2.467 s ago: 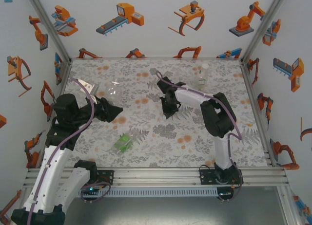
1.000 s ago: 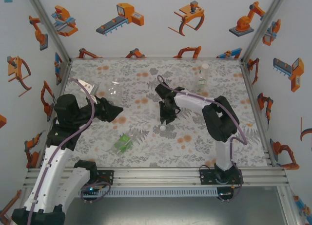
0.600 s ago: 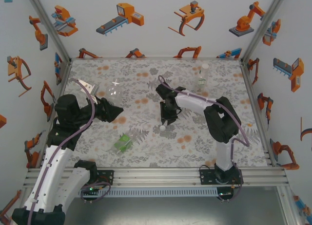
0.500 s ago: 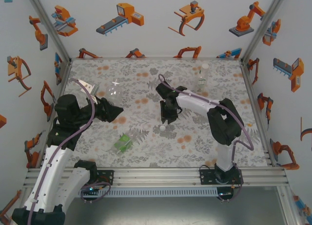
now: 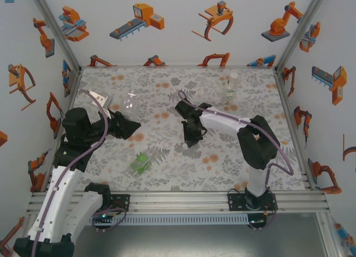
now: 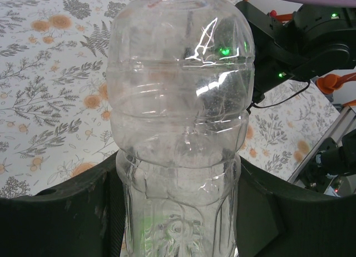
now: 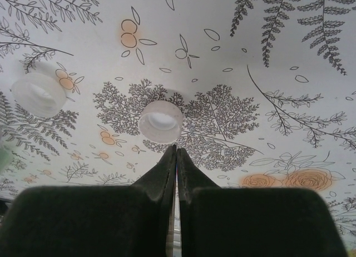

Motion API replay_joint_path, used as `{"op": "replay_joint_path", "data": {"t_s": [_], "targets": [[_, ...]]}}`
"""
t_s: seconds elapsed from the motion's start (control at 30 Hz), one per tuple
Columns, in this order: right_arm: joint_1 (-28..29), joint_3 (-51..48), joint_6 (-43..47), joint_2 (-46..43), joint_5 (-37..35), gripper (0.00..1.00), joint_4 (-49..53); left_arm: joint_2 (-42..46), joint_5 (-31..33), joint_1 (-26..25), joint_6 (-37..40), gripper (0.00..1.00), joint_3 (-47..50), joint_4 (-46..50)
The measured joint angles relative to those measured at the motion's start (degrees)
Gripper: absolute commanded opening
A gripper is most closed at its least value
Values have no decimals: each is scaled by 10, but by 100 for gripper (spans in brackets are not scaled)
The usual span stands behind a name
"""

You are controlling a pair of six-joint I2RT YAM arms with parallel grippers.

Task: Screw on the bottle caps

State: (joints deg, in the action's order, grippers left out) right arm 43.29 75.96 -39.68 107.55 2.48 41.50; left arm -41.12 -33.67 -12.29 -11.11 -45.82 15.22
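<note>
**Change since a second ago.** The jaws of my right gripper (image 7: pixel 176 148) are still pressed together with nothing between them. The left arm has not shifted.

**Item 1, right gripper.** It is low over the floral worktop (image 5: pixel 250 168), near the middle. The closed tips point at a white cap (image 7: pixel 161 120) and stop just short of its rim, so there is no grip on it.

**Item 2, white cap.** It lies loose on the worktop, apparently hollow side up. A second cap (image 7: pixel 39 94) lies apart from it, to the left in the right wrist view.

**Item 3, left gripper (image 6: pixel 178 223).** Its jaws pinch a clear bottle (image 6: pixel 181 101) by the lower body, one on each side, and hold it off the worktop at the left. The mouth runs out of frame.

**Item 4, green bottle (image 5: pixel 141 162).** It lies on its side near the front of the worktop.

**Item 5, second clear bottle (image 5: pixel 231 87).** It stands upright at the far right and seems to be capped already.

**Step in hand.** I judge this to be fetching a cap for the held bottle, and the closure looks to have caught nothing.

**Next move calls for.** The right jaws should spread and advance until they straddle the white cap. They should then close on its sides, lift it, and carry it to the held bottle's mouth for threading.
</note>
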Motion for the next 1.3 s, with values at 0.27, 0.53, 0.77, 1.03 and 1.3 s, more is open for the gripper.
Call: {"op": "replay_joint_path", "data": {"t_s": [0.27, 0.53, 0.77, 1.03, 1.3], "targets": [[0, 0, -1, 9, -5, 11, -8, 0, 0, 0, 0, 0, 1, -2], [0, -2, -1, 23, -9, 5, -21, 0, 0, 0, 0, 0, 1, -2], [-2, -22, -4, 28, -7, 0, -39, 0, 0, 0, 0, 0, 1, -2], [-24, -62, -11, 3, 26, 0, -81, -7, 0, 0, 0, 0, 1, -2], [-45, -72, -13, -38, -21, 7, -60, -11, 0, 0, 0, 0, 1, -2]]}}
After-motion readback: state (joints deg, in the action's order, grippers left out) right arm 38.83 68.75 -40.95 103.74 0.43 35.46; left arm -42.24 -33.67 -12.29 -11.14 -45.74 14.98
